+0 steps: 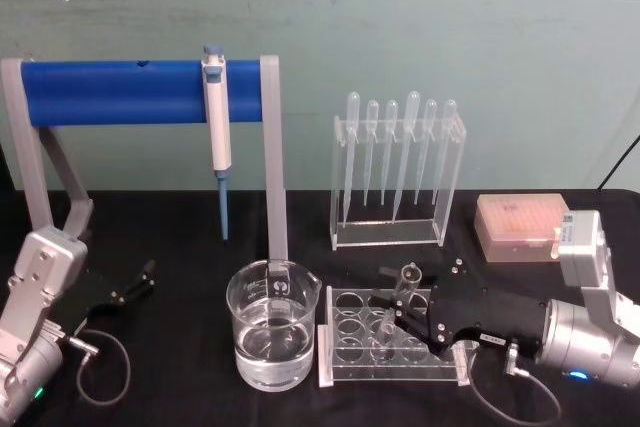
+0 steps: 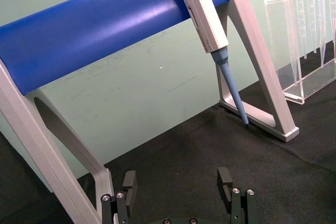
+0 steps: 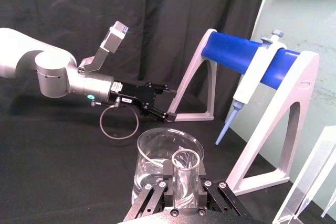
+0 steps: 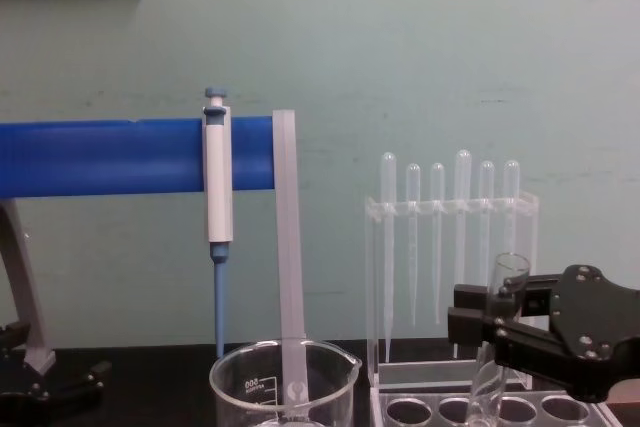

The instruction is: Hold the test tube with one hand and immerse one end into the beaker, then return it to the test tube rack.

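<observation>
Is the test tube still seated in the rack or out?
Still in: the test tube, tilted, stands with its lower end in the rack, right gripper shut on it.

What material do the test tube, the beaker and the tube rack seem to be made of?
Test tube, held in the right gripper: clear, glossy, probably glass. Beaker: likely glass, with white printed marks and water inside. Tube rack: clear flat sheets, probably acrylic.
</observation>
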Controlling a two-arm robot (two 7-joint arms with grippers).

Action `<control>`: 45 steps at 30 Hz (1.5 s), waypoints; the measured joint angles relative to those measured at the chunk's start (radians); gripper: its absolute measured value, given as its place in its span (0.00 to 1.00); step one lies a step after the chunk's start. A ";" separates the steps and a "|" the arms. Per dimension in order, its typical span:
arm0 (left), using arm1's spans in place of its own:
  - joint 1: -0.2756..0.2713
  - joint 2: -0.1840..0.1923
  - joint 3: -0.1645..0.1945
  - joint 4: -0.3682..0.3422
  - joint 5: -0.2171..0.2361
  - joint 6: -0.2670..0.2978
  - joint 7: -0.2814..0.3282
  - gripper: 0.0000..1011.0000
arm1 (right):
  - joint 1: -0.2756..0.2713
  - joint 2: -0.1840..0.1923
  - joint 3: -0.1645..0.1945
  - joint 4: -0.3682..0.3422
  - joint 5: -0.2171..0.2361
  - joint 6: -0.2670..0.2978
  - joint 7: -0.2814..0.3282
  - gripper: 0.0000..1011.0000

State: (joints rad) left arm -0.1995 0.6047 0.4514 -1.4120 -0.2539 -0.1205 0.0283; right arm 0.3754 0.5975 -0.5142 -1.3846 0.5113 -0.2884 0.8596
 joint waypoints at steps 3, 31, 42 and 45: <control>0.000 0.000 0.000 0.000 0.000 0.000 0.000 0.99 | -0.004 0.000 0.003 0.000 -0.002 -0.005 -0.002 0.22; 0.000 0.000 0.000 0.000 0.000 0.000 0.000 0.99 | -0.018 -0.028 0.018 0.039 -0.029 -0.056 -0.015 0.22; 0.000 0.000 0.000 0.000 0.000 0.000 0.000 0.99 | -0.020 -0.036 0.023 0.060 -0.029 -0.068 -0.010 0.22; 0.000 0.000 0.000 0.000 0.000 0.000 0.000 0.99 | -0.020 -0.038 0.024 0.063 -0.028 -0.070 -0.008 0.22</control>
State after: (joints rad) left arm -0.1995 0.6047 0.4514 -1.4120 -0.2539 -0.1205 0.0283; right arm 0.3554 0.5591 -0.4900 -1.3214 0.4836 -0.3581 0.8514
